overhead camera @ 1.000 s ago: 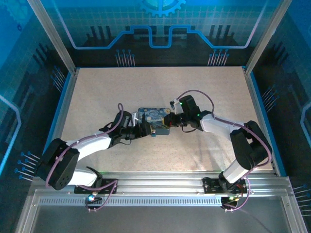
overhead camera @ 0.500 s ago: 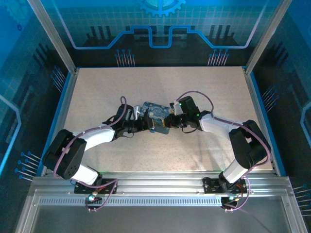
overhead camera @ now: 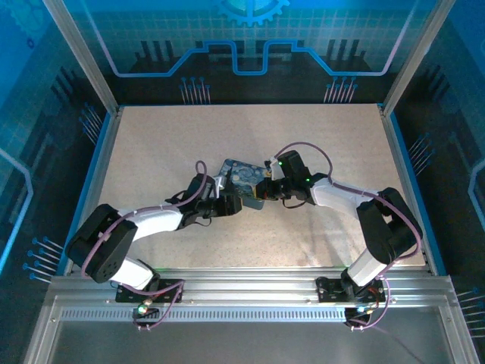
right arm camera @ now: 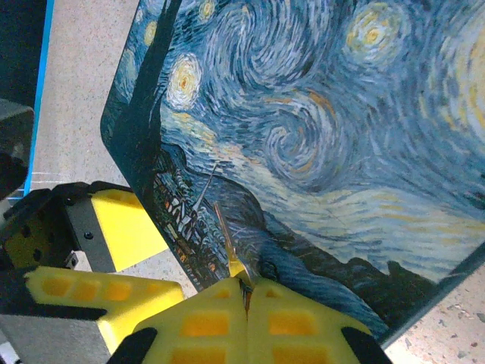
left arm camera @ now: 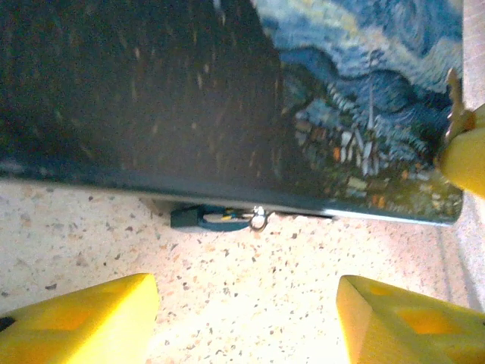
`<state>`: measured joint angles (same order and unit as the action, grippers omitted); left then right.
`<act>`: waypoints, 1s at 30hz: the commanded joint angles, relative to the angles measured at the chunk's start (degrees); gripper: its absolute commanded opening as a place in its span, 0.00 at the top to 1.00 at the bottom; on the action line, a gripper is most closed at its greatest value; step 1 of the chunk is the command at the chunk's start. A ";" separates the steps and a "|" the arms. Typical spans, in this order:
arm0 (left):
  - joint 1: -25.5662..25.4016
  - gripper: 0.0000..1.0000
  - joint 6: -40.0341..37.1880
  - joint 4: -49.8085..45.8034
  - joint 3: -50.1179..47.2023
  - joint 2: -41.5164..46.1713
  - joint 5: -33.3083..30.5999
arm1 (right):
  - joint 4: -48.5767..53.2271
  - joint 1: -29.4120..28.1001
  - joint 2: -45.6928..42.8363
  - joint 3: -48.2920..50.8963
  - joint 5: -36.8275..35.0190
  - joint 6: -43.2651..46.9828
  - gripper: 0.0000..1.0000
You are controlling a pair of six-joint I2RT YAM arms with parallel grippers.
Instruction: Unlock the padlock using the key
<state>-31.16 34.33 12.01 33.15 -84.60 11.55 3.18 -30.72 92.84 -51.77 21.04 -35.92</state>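
Left wrist view: padlock point(left arm camera: 206, 218) lies on the tabletop point(left arm camera: 250, 262), tucked at the edge of the tin box point(left arm camera: 151, 91), just ahead of and between the fingers of the left gripper point(left arm camera: 242, 299), which are spread wide and hold nothing. Right wrist view: right gripper point(right arm camera: 246, 292) fingers are pressed together, pinching the key point(right arm camera: 227, 239). Its blade points out past the fingertips over the box lid; contact with the lid cannot be told.

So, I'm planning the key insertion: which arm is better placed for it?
Right. The right gripper is shut on the key, close to the tin box. The left gripper is open and empty, facing the padlock at the box's edge.
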 commanded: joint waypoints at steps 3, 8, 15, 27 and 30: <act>-1.16 0.35 -1.05 4.19 -0.54 -1.40 -3.52 | 5.00 -1.36 2.27 0.79 -2.67 -0.43 1.00; -1.54 0.36 -1.74 7.40 -0.62 -3.56 -4.25 | 5.37 -1.45 2.09 0.70 -2.93 -0.29 1.00; -2.41 0.39 -3.99 13.47 -0.71 -7.71 -5.69 | 5.69 -1.54 1.29 0.96 -3.49 0.06 0.99; -4.14 0.42 -5.63 15.56 -0.19 -11.01 -9.57 | 6.48 -1.53 0.59 1.06 -3.98 0.94 0.99; -4.34 0.42 -5.70 15.66 0.12 -11.80 -9.97 | 6.58 -1.45 0.41 1.06 -3.97 1.07 0.99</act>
<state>-34.92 30.41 25.87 32.84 -94.45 3.60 3.42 -31.20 92.60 -51.77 19.68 -35.79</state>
